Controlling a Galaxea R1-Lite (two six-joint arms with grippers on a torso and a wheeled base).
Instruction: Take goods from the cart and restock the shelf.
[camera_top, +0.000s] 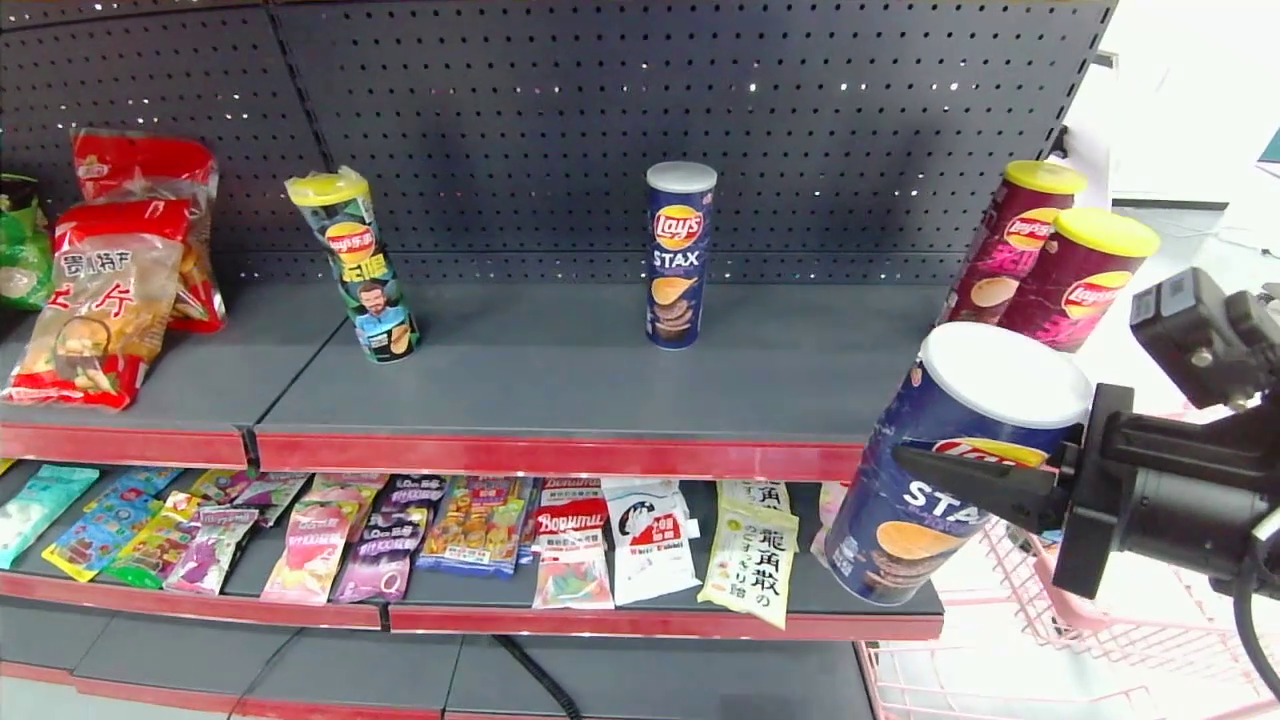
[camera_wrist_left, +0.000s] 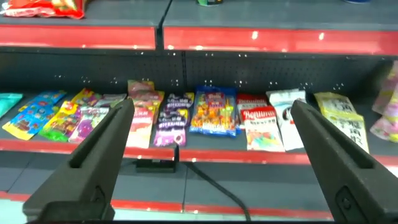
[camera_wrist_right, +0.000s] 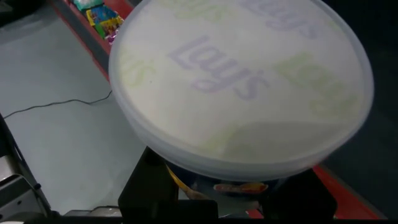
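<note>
Head view: the right gripper (camera_top: 950, 465) is clamped on a tilted blue can (camera_top: 900, 545), a smooth cylinder with a white plastic lid. One black tapered finger crosses the can's front; the other is hidden behind it. Below the gripper, the pink wire cart (camera_top: 1000, 625) is cut off by the frame. Past the gripper, on the matte grey, red-edged shelf (camera_top: 560, 455), stand two maroon cans (camera_top: 1075, 285) with yellow lids. Farther along are an upright blue can (camera_top: 680, 255), a leaning green can (camera_top: 352, 265) and crinkled snack bags (camera_top: 110, 290). Left wrist view: the left gripper (camera_wrist_left: 211, 109) is spread wide with nothing in it. Its fingers frame glossy flat sachets (camera_wrist_left: 214, 112) lying beyond them, and a black cable (camera_wrist_left: 211, 186) runs beneath. Right wrist view: the can's round translucent lid (camera_wrist_right: 242, 81) hides the can's body, and the dark fingers beneath it are hard to make out.
</note>
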